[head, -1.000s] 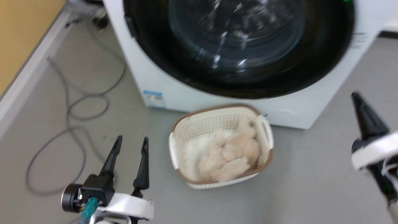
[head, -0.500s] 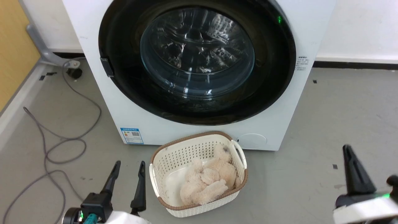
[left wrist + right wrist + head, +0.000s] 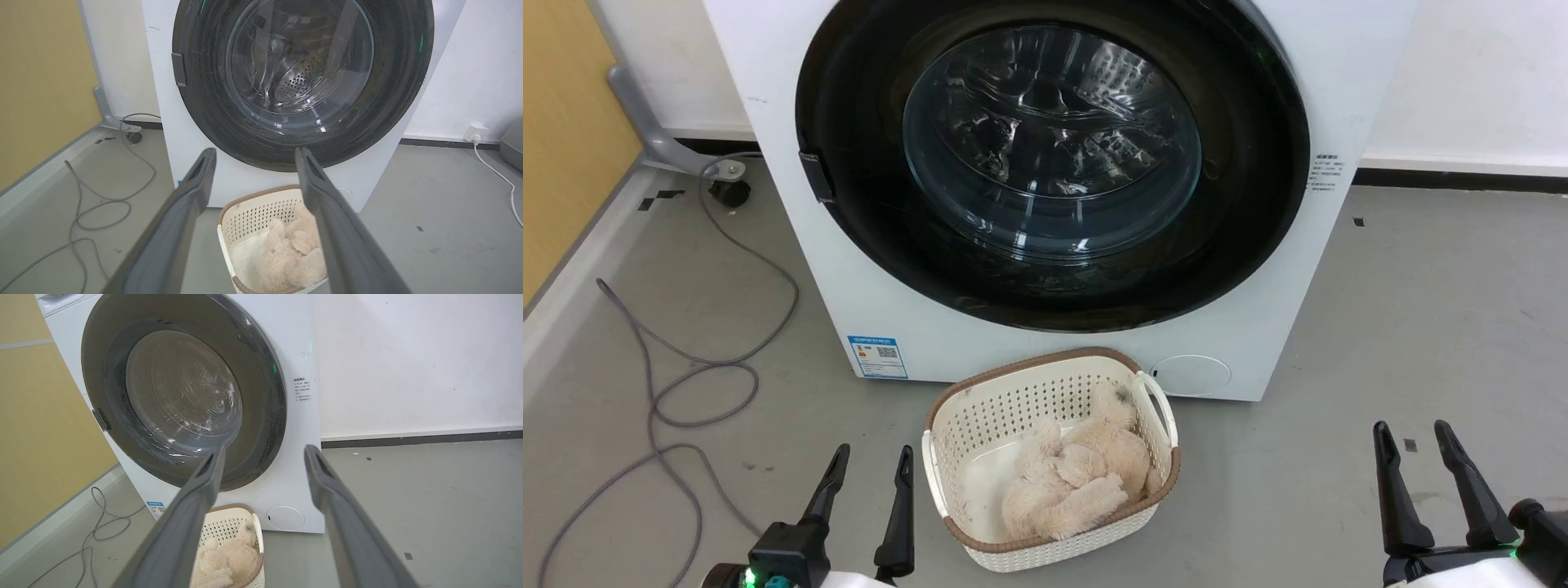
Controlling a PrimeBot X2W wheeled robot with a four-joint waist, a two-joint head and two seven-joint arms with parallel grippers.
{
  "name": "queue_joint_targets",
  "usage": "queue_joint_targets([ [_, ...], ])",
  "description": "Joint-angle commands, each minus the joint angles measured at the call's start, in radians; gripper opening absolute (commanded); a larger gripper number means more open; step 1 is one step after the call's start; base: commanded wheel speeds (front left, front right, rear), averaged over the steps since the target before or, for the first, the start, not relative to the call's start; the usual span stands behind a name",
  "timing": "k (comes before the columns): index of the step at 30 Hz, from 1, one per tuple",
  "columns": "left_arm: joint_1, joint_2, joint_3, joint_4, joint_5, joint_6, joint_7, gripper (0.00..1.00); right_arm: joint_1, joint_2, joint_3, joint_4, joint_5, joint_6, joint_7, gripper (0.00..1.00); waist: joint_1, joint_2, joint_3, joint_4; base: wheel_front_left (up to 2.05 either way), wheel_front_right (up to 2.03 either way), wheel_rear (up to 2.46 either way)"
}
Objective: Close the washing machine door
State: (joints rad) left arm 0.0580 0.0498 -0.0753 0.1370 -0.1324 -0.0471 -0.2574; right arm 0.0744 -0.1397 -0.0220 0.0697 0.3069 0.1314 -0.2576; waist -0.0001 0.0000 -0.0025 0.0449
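We saw the washing machine door (image 3: 1241,204) lying shut and flush against the front of the white washing machine (image 3: 980,351), which stood on the grey floor (image 3: 1421,327) before a white wall. The door was a large round black ring, glossy and streaked with reflections, with a small dark tab (image 3: 815,175) on its left edge. Its clear glass window (image 3: 1054,147) bulged at the middle, and through it, in the left wrist view, we could make out the perforated steel drum (image 3: 302,79). A small blue label (image 3: 876,356) sat low on the machine's front. Just below the door, close to the machine, stood a cream perforated basket (image 3: 980,404) with a brown rim, holding a pale plush toy (image 3: 1078,482). A grey cable (image 3: 686,376) looped over the floor to the left. Our left end effector (image 3: 875,451) hovered beside the basket, fingers parted and holding nothing; our right end effector (image 3: 1410,426) hung well to the other side, likewise spread and empty, and both were well apart from the door.
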Motion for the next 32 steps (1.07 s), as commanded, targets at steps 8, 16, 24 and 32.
queue_joint_targets([
  [8,0.007,0.000,0.000,-0.007,-0.001,0.008,-0.004,1.00,0.015,0.003,0.005,-0.004,-0.022,-0.001,-0.004,1.00,0.0001,0.0000,0.000,0.006,0.00,0.00,0.00],
  [16,-0.001,0.000,0.000,-0.017,-0.003,0.004,0.002,0.00,0.000,0.001,0.005,0.000,-0.025,0.000,0.001,0.00,0.0001,0.0000,-0.001,0.006,0.00,0.00,0.00],
  [24,-0.003,0.000,0.003,-0.023,0.004,0.006,0.015,0.00,-0.004,0.005,0.006,-0.004,-0.040,0.000,0.014,0.00,0.0001,0.0000,-0.001,0.003,0.00,0.00,0.00],
  [32,-0.007,0.000,0.008,-0.030,0.011,0.008,0.029,0.00,-0.008,0.010,0.007,-0.007,-0.055,0.000,0.029,0.00,0.0001,0.0000,0.000,0.001,0.00,0.00,0.00],
])
